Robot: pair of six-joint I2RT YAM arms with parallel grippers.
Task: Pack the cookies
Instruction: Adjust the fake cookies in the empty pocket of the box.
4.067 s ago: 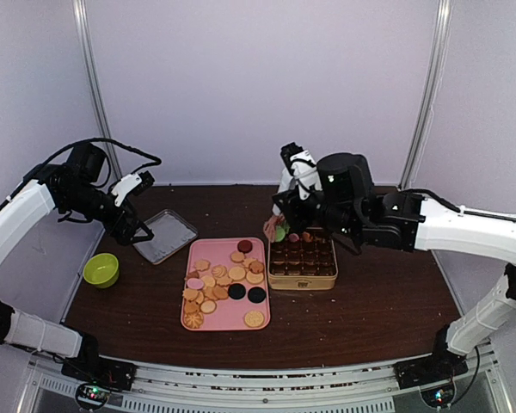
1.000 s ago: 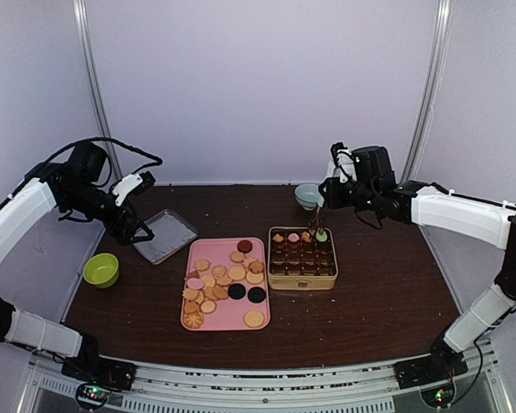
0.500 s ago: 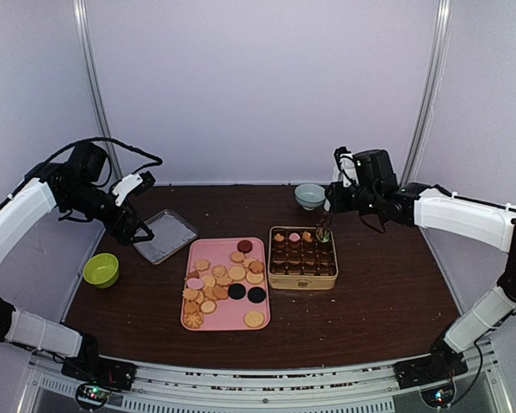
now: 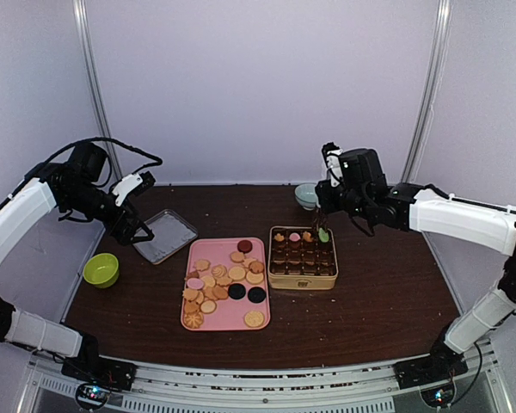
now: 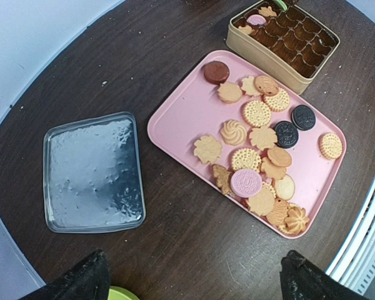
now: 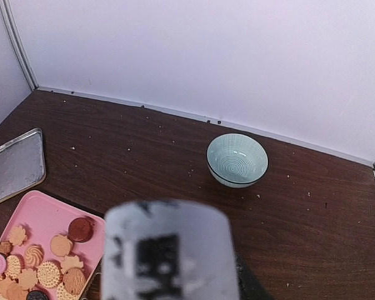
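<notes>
Right arm has swung right; right tool over gold tin, grip on green cookie unclear: tilted release leaves it askew. Left tool wide open, empty.

pink tray: I see it right of centre, lying diagonally on the dark surface.
cookies: mostly tan, scattered on the tray; two black, one pink, and one dark red at its upper end.
tin: upper right, just beside the tray; my view shows one pink and a couple of tan cookies in its cells.
metal tray: left, apart from the pink one.
left gripper: jaws wide apart, with nothing between them.
</notes>
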